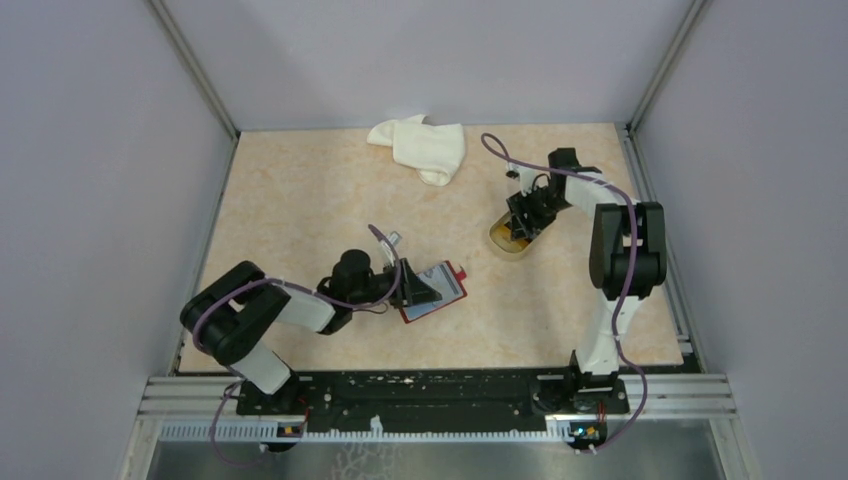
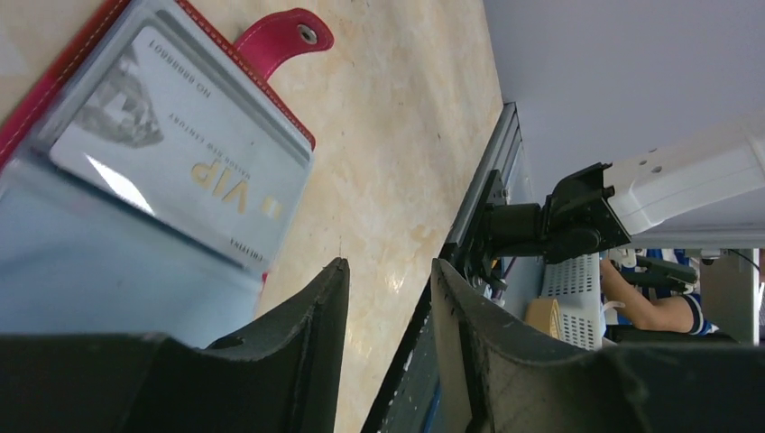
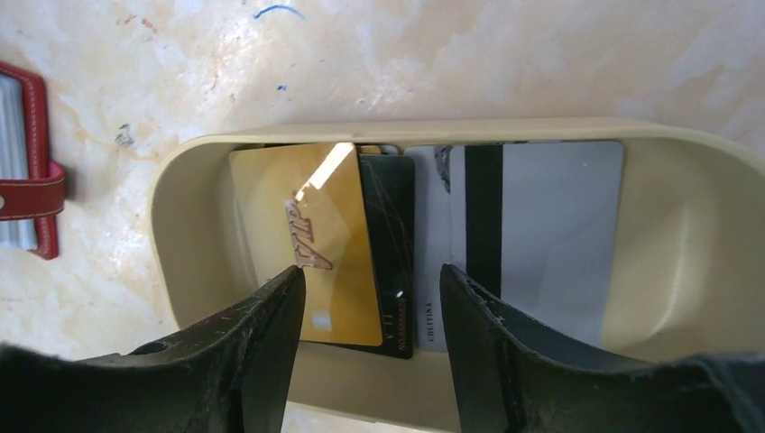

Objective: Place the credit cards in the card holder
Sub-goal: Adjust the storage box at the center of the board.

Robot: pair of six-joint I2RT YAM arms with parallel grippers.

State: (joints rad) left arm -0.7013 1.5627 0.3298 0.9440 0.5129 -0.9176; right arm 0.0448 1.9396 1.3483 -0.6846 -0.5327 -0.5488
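Note:
The dark red card holder (image 1: 447, 284) lies open on the table, its snap tab (image 2: 287, 34) pointing right. A silver VIP card (image 2: 180, 153) sits inside one of its clear sleeves. My left gripper (image 2: 388, 271) hovers low at the holder's near edge (image 1: 420, 287), open, with table and the black rail showing between the fingers. In the beige tray (image 3: 171, 207) lie a gold card (image 3: 307, 234), a black card (image 3: 392, 225) under it and a silver card (image 3: 559, 225) with a black stripe. My right gripper (image 3: 370, 275) hangs open just above the tray (image 1: 500, 243), over the gold and black cards.
A crumpled white cloth (image 1: 425, 148) lies at the back of the table. Grey walls close in the left, back and right sides. The black rail (image 1: 420, 395) with the arm bases runs along the near edge. The holder's edge (image 3: 27, 162) shows left of the tray.

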